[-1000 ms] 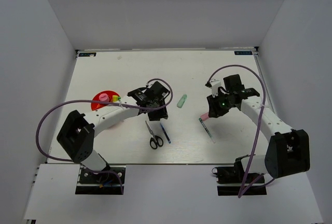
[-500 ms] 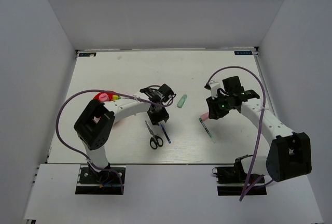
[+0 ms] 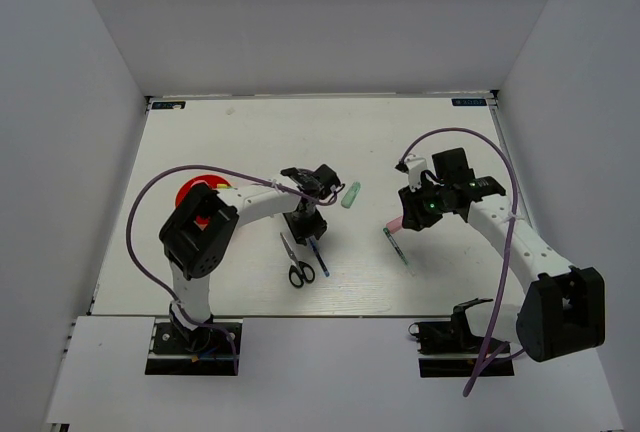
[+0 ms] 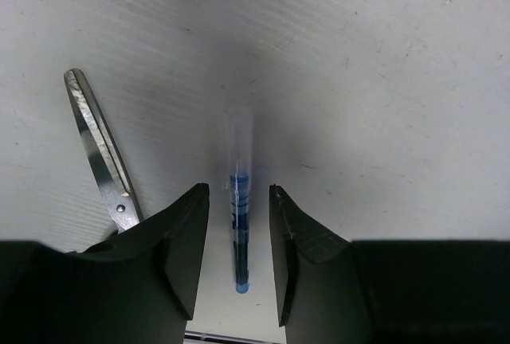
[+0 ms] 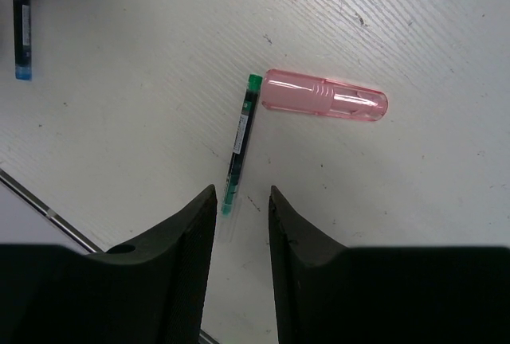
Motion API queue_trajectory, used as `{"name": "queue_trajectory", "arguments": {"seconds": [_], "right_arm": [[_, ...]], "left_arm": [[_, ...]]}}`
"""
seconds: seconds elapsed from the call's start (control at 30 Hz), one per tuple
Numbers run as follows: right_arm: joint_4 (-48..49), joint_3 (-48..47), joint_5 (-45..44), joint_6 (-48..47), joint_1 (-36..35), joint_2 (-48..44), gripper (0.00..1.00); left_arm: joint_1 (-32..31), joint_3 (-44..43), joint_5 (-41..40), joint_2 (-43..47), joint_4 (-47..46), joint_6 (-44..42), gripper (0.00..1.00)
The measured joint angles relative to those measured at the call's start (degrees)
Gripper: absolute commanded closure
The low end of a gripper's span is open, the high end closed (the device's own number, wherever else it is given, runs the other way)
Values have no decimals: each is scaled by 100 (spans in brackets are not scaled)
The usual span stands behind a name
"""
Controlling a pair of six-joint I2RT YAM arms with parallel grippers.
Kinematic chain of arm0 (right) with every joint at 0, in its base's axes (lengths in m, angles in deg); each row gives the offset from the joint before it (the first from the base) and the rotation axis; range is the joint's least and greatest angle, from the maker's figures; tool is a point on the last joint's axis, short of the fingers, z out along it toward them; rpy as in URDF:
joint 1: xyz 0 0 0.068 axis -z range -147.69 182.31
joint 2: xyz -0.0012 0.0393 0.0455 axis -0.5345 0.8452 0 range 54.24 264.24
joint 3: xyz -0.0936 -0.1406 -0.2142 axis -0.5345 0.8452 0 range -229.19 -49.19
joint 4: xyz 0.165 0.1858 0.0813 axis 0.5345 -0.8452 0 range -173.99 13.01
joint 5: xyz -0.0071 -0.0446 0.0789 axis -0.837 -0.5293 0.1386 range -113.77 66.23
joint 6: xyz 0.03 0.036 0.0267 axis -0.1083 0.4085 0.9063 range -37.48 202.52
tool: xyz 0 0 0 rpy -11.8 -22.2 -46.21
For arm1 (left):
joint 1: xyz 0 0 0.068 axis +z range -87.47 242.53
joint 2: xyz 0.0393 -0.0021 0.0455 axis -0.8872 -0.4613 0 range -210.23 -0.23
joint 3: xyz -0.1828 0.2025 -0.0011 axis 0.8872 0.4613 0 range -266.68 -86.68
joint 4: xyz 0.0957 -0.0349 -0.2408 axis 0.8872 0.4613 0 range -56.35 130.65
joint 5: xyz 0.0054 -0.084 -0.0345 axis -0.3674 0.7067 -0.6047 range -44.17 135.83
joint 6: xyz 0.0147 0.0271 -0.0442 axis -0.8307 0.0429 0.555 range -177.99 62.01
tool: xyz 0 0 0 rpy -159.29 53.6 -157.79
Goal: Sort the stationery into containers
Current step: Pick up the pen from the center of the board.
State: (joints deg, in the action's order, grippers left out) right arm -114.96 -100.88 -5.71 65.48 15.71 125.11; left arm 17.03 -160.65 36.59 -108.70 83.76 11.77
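Observation:
A slim blue pen lies on the table between the fingers of my left gripper, which is open and straddles it without touching. Black-handled scissors lie just to its left, one blade showing in the left wrist view. My right gripper hangs open above the tip of a green-capped pen, with a pink highlighter beside the pen's cap. A pale green highlighter lies at mid-table. The red-orange cup stands at the left, mostly hidden by my left arm.
White walls close in the table on three sides. The blue pen also shows at the top left of the right wrist view. Purple cables loop over both arms.
My left arm has swung round, now covering most of the red cup, and its gripper has come down over the blue pen. The right gripper has shifted only slightly.

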Motion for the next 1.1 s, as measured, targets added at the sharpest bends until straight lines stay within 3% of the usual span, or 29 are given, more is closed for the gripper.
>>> {"name": "queue_trajectory", "arguments": {"seconds": [0.3,0.4,0.6,0.67,0.77,0.9,1.03,1.1], "right_arm": [[-2,4,7,0,7,-9,64],[-2,4,7,0,7,-46,64],[-2,4,7,2,7,-109,64],[-2,4,7,2,9,-109,64],[-4,4,9,11,9,-109,45],[0,7,17,-13,9,-111,41],[2,7,24,-33,9,-125,55],[2,15,31,-37,9,-144,67]], "left_arm": [[-4,-245,-24,-304,216,-2,59],[-4,-275,-13,-332,238,-9,67],[-4,-282,35,-341,254,-52,99],[-4,-284,42,-341,247,-122,100],[-26,-319,26,-339,271,-326,100],[-214,-540,-271,-286,407,-879,100],[-422,-732,-835,260,542,-1453,100],[-470,-732,-1187,826,621,-1694,100]]}}
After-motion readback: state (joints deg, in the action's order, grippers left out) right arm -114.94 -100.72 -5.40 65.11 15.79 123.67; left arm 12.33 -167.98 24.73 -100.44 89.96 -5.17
